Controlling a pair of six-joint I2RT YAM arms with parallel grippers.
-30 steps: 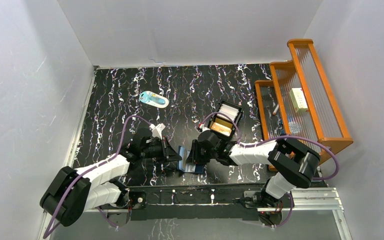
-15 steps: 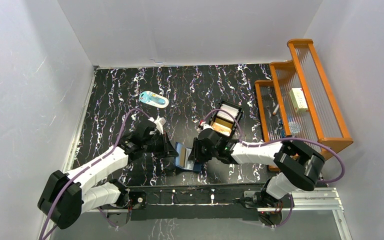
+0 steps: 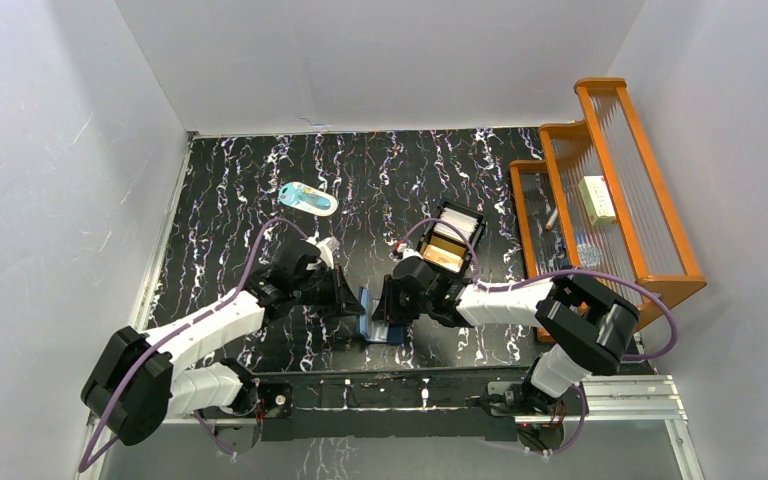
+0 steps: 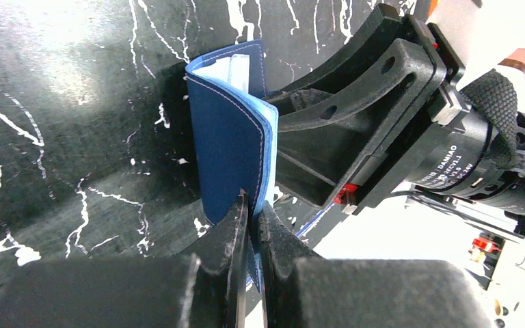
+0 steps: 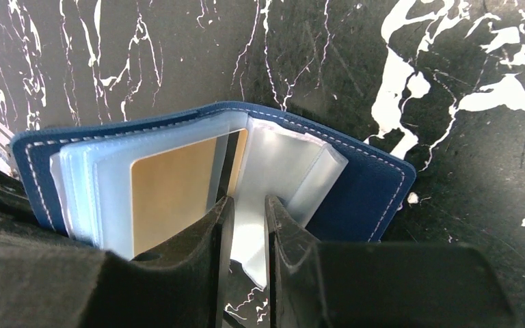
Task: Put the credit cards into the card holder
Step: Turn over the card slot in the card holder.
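Observation:
The navy-blue card holder (image 3: 376, 320) stands open on edge between my two grippers near the table's front. My left gripper (image 3: 356, 306) is shut on its navy cover (image 4: 229, 143), with the jaws (image 4: 251, 208) pinching the cover's upper edge. My right gripper (image 3: 388, 308) is closed on a clear pocket (image 5: 273, 154) of the holder, jaws (image 5: 247, 205) set narrowly around it. A golden-tan credit card (image 5: 171, 195) sits in a pocket of the pale-blue inside. More white cards (image 3: 461, 221) and a tan one (image 3: 444, 249) lie in the black box tray.
The black box tray (image 3: 438, 231) stands just behind the right gripper. A pale-blue-and-white oval item (image 3: 308, 198) lies at the back left. An orange wooden rack (image 3: 600, 180) holding small items runs along the right edge. The rail with the arm bases (image 3: 390, 385) is at the front.
The left arm has moved only slightly. The card holder was tilted up between the grippers and now stands more closed. The right gripper has barely shifted.

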